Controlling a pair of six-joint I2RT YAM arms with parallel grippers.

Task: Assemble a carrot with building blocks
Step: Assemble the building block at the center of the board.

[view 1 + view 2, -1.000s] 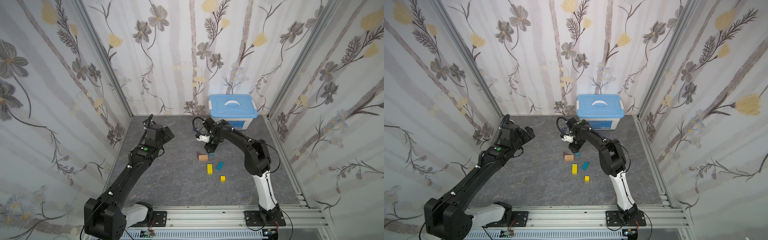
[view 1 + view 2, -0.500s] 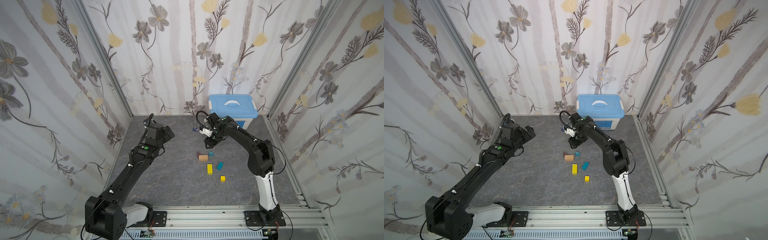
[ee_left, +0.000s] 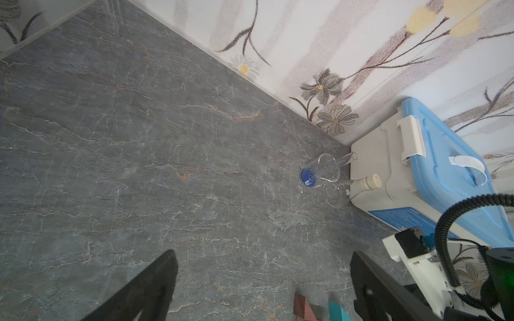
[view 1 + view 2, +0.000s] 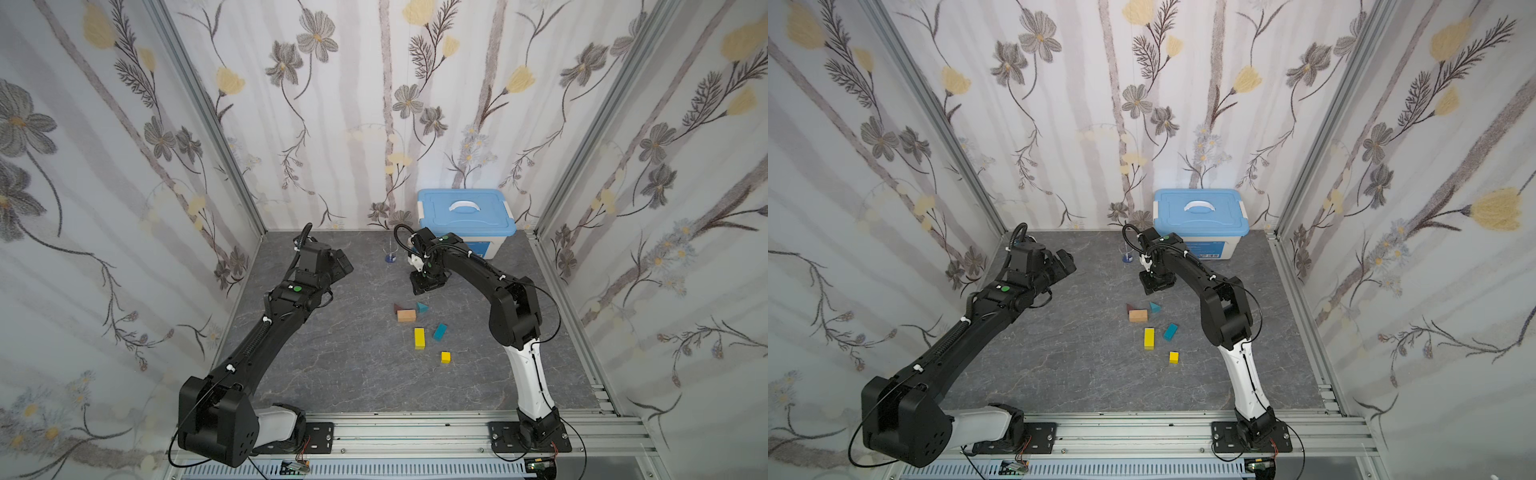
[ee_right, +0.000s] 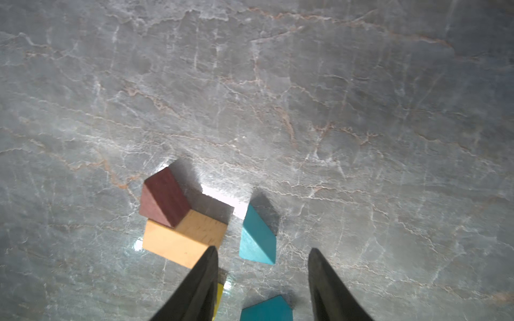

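Carrot [image 4: 405, 312] gains its second leaf — teal triangle [image 4: 422, 307] now sits at 3 o'clock of the maroon triangle [image 4: 397, 308], beside the tan bar [image 4: 1138, 316]; right gripper [image 4: 424, 287] has backed away, spread and empty, left gripper [image 3: 262, 252] spread — yellow bar [image 4: 419, 337] at their 6 o'clock likely next

1. Three walls enclose the space: a back wall [image 4: 374, 124], a left wall [image 4: 83, 208] and a right wall [image 4: 685, 208], all papered in pale stripes with grey and yellow flowers.
2. Slanting aluminium posts [image 4: 210, 120] run up the corners where the walls meet.
3. The floor [image 4: 353, 374] is dark grey, marble-like, with pale and rusty veins.
4. An aluminium rail [image 4: 415, 432] borders the front edge.
5. A blue-lidded white box [image 4: 465, 208] stands against the back wall, with a small glass beaker [image 4: 390, 253] near it.
6. The light is soft and even; the right wrist view shows a bright glare patch [image 5: 219, 194] on the floor.
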